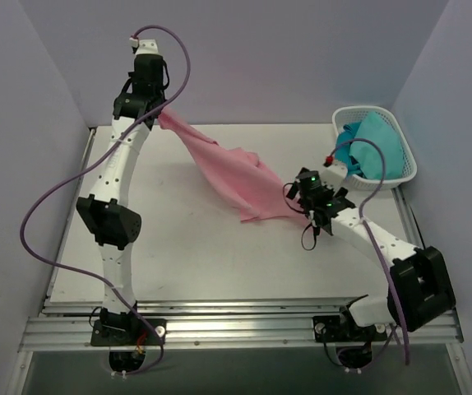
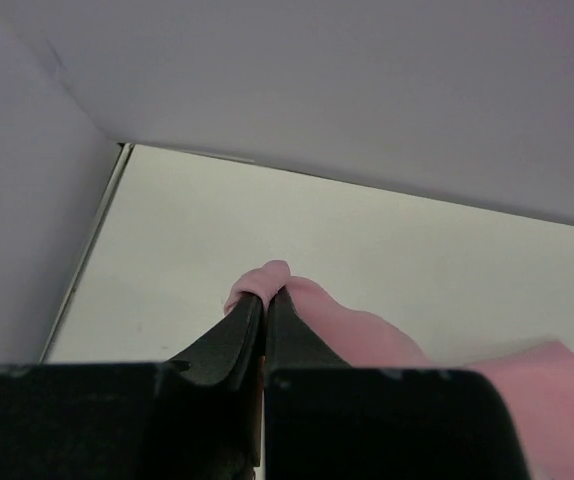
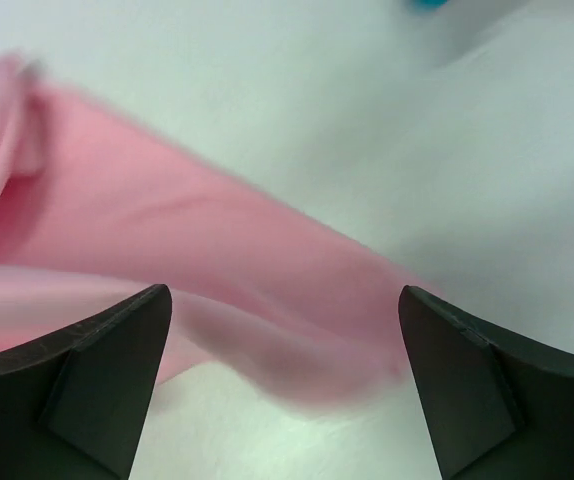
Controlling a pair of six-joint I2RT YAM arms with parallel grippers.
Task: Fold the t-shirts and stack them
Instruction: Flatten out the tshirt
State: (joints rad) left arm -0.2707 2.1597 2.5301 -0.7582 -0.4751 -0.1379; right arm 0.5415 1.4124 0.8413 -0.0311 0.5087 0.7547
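Pale walls enclose a white bench [image 1: 178,263]. My left pincer [image 2: 265,298] is clenched on one corner of the pink t-shirt [image 1: 236,177], holding it raised near the bench's back left. The cloth slopes down from there to the bench's middle. My right pincer [image 3: 285,300] is spread wide, released, just above the shirt's lower end. A white lattice basket [image 1: 404,171] at the back right holds teal cloth [image 1: 380,140].

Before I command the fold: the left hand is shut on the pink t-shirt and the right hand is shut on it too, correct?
No. The right hand is wide open, not gripping the pink t-shirt, as the right wrist view shows. The left hand is shut on it.
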